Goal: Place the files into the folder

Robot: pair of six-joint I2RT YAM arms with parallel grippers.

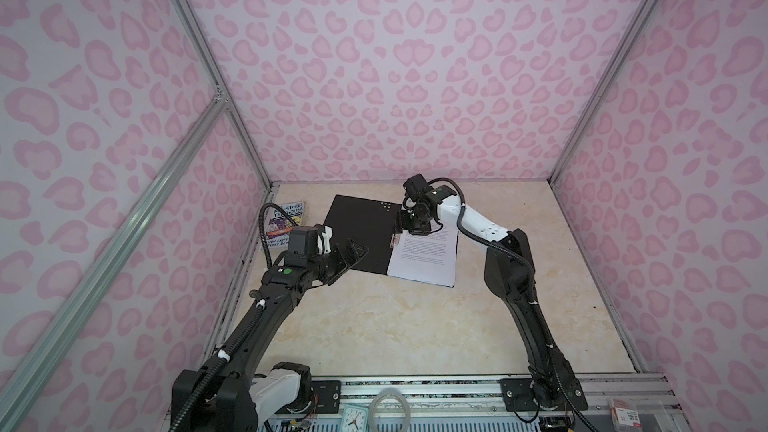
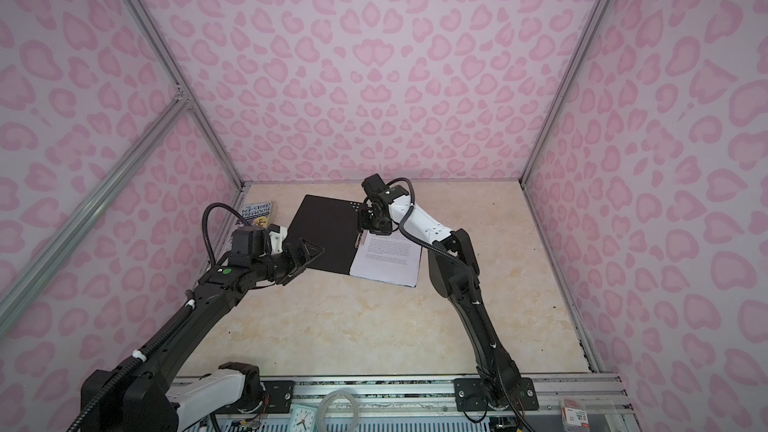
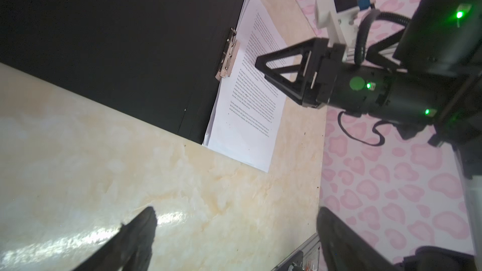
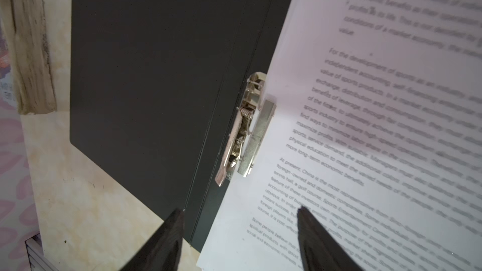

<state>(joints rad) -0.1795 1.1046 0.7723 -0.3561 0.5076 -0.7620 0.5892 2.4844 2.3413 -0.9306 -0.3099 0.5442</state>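
Even light is falling; glare is streaking the tabletop [image 3: 65, 241]; the files [image 4: 391, 100] are blurring close up.

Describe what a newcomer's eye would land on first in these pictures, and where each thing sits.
The pink spotted walls surround everything. On the far middle of the table lies an open black folder, with printed sheets on its right half at a metal clip; the right gripper hangs over that clip. A colourful book lies at the far left, near the left gripper, whose jaws stand wide.
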